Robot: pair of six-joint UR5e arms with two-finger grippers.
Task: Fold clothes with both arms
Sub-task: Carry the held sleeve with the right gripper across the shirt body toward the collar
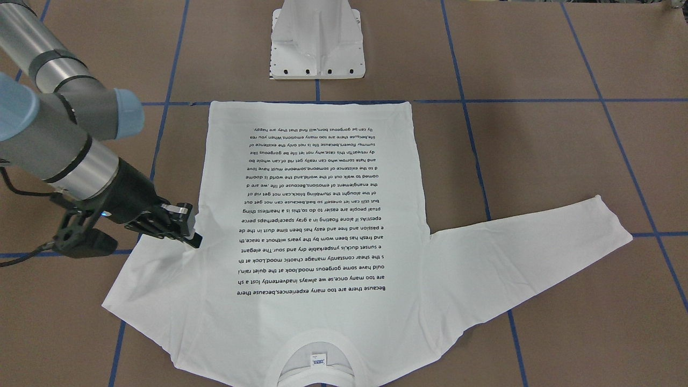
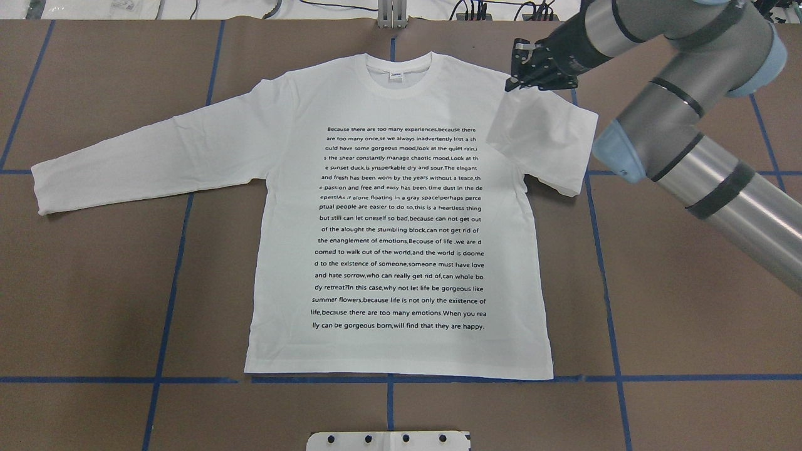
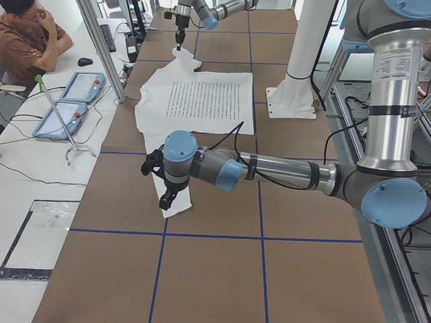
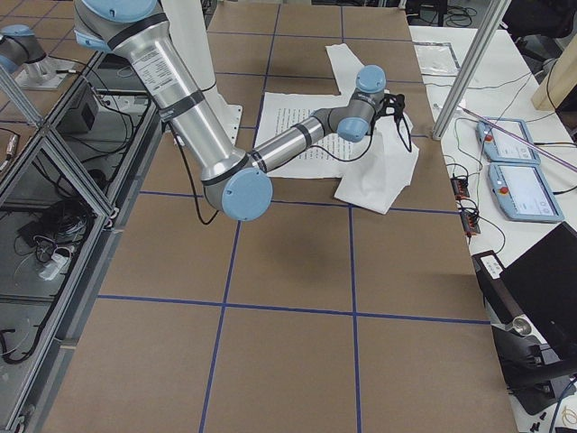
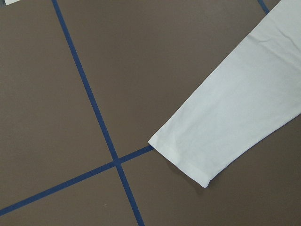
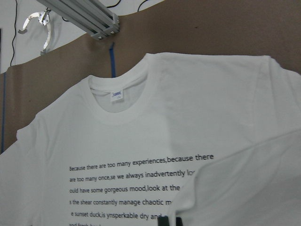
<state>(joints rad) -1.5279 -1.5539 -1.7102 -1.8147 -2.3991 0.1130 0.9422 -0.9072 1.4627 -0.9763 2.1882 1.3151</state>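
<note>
The clothes are one white long-sleeved T-shirt lying flat on the brown table, text side up and collar at the far edge. My right gripper is shut on the cuff of the shirt's left sleeve, which is doubled back so the cuff is by the shoulder. In the front-facing view its fingertips hold the cuff above the shirt beside the text block. The other sleeve lies stretched out straight. The left gripper hovers over that sleeve's cuff; whether it is open or shut I cannot tell.
The white pedestal base stands at the hem side of the shirt. Blue tape lines grid the table. A person sits at a side table with two pendants, behind an aluminium post.
</note>
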